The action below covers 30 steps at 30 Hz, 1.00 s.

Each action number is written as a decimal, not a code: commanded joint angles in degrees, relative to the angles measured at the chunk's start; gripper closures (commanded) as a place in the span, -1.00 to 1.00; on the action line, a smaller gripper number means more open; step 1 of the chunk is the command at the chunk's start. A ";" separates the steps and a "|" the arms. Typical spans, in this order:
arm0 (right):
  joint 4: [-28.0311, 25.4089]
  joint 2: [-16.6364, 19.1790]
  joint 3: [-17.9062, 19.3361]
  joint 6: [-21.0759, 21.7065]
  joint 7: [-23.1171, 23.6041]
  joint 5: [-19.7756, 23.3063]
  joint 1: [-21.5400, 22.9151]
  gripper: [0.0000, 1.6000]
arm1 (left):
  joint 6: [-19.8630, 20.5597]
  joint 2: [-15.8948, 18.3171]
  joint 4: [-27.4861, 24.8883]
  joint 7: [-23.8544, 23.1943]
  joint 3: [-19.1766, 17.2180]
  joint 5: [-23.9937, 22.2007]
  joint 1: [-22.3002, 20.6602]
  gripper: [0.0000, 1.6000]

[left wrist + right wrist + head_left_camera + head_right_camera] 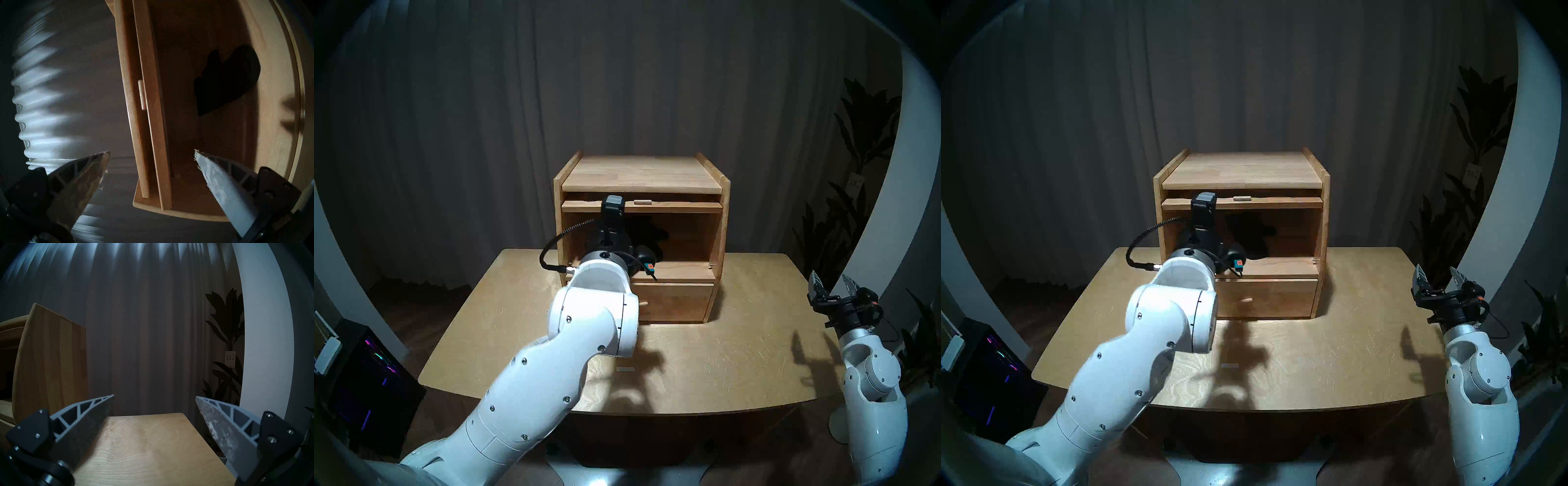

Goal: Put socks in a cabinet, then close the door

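Observation:
The light-brown wooden cabinet (641,176) stands at the back of the table, its upper compartment open. The door (680,205) lies pushed up flat under the top board, with its tab handle (642,202) facing out. The black socks (229,79) lie inside the compartment, towards its back. My left gripper (152,151) is open and empty at the compartment's mouth, short of the socks; in the head views its wrist (612,244) hides its fingers. My right gripper (829,281) is open and empty above the table's right edge, far from the cabinet.
The closed lower drawer (673,302) has a small peg knob. A small pale strip (625,369) lies on the table (721,356). A curtain hangs behind, a plant (857,142) stands on the right, and a lit computer case (365,383) stands on the left.

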 commanded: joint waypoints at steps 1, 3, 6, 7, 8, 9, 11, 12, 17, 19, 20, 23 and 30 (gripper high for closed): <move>-1.05 0.15 0.58 -1.15 0.54 0.11 0.19 -1.00 | -0.98 -1.62 -0.36 -3.97 -1.64 -1.37 -2.92 -1.00; -1.03 0.11 0.61 -1.20 0.63 0.11 0.20 -1.00 | 0.40 -2.32 0.96 -2.17 -1.44 -0.87 -2.37 -1.00; -1.01 0.06 0.64 -1.19 0.73 0.11 0.22 -1.00 | 1.95 -3.11 1.68 0.43 -2.45 -2.48 -1.31 -1.00; -1.01 0.05 0.65 -1.19 0.76 0.10 0.23 -1.00 | 2.03 -3.13 1.75 1.05 -2.74 -3.24 -1.08 -1.00; -1.00 0.04 0.66 -1.18 0.78 0.10 0.24 -1.00 | 2.54 -2.95 1.91 3.12 -2.71 -3.26 -0.74 -1.00; -1.00 0.04 0.66 -1.18 0.78 0.10 0.24 -1.00 | 2.54 -2.95 1.91 3.12 -2.71 -3.26 -0.74 -1.00; -0.99 0.01 0.69 -1.18 0.85 0.09 0.26 -1.00 | 2.92 -2.54 2.18 4.90 -2.42 -3.45 -0.79 -1.00; -0.99 -0.02 0.70 -1.18 0.90 0.08 0.27 -1.00 | 3.76 -2.68 3.14 7.30 -2.54 -3.19 -0.77 -1.00; -0.99 -0.08 0.74 -1.20 0.96 0.04 0.29 -1.00 | 2.50 -1.86 4.50 10.59 -3.19 -6.04 -0.65 -1.00; -0.99 -0.09 0.74 -1.20 0.97 0.03 0.29 -1.00 | 1.99 -1.75 4.72 11.06 -2.91 -6.68 -0.52 -1.00; -0.99 -0.10 0.74 -1.20 0.97 0.03 0.29 -1.00 | 1.98 -1.79 5.16 11.59 -2.63 -6.60 -0.51 -1.00; -0.99 -0.11 0.75 -1.20 0.99 0.02 0.30 -1.00 | 1.41 -1.82 6.49 12.22 -2.80 -7.59 -1.08 -1.00; -0.97 -0.12 0.77 -1.17 1.04 0.03 0.32 -1.00 | -0.34 -2.40 9.06 12.66 -3.86 -10.04 -3.09 -1.00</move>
